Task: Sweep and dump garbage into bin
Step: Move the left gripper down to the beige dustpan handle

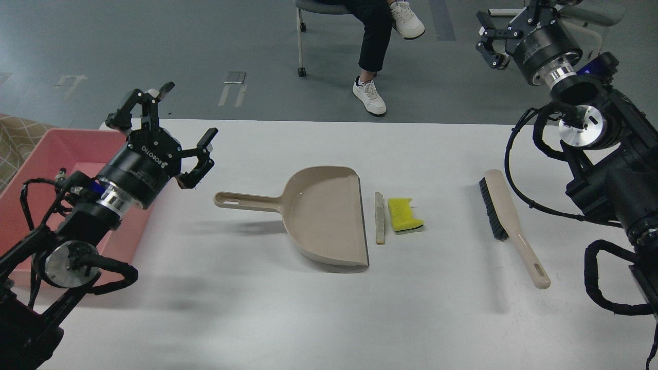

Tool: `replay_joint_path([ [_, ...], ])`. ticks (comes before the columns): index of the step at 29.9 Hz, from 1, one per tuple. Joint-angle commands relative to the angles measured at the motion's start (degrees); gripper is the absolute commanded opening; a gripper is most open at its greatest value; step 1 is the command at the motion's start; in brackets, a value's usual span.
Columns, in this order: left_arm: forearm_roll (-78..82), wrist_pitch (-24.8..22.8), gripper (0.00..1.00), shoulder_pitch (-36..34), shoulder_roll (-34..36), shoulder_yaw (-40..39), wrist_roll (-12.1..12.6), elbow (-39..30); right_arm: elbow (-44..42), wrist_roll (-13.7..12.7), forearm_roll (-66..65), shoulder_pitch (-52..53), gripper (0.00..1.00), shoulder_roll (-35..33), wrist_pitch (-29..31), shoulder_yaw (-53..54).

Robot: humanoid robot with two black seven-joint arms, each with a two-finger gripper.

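Note:
The garbage lies mid-table: a small yellow sponge piece point(404, 215) and a thin grey-beige stick point(379, 224), just right of the beige dustpan point(318, 218), whose handle points left. The beige brush with black bristles point(506, 221) lies further right. The pink bin point(36, 169) sits at the table's left edge. My left gripper point(163, 129) is open and empty, above the table's far left beside the bin, left of the dustpan handle. My right gripper point(494, 36) is raised past the table's far right edge; its fingers look spread and empty.
A seated person's legs and white shoes point(369, 97) and a chair are on the floor beyond the far edge of the white table point(329, 308).

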Motion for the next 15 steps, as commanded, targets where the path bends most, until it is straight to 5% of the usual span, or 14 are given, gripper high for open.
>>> replay_joint_path([
  [1,0.68,-0.08,0.98,8.02,0.36,-1.19,-0.33,-5.40,-0.02,-0.01,0.00,-0.02,1.00,-0.01,-0.06,0.07],
  [4,1.99,0.52,0.98,11.63,-1.04,-1.28,-0.85,-5.50,-0.02,-0.01,0.00,-0.20,1.00,-0.09,-0.06,0.07],
  [10,15.60,1.94,0.98,13.83,-2.45,-0.67,-7.69,-5.41,-0.02,-0.01,0.00,-0.29,1.00,-0.18,-0.06,0.07],
  [15,25.45,6.32,0.98,13.74,-4.56,-0.05,-8.06,-3.92,-0.02,-0.01,0.00,-0.37,1.00,-0.53,-0.06,-0.02],
])
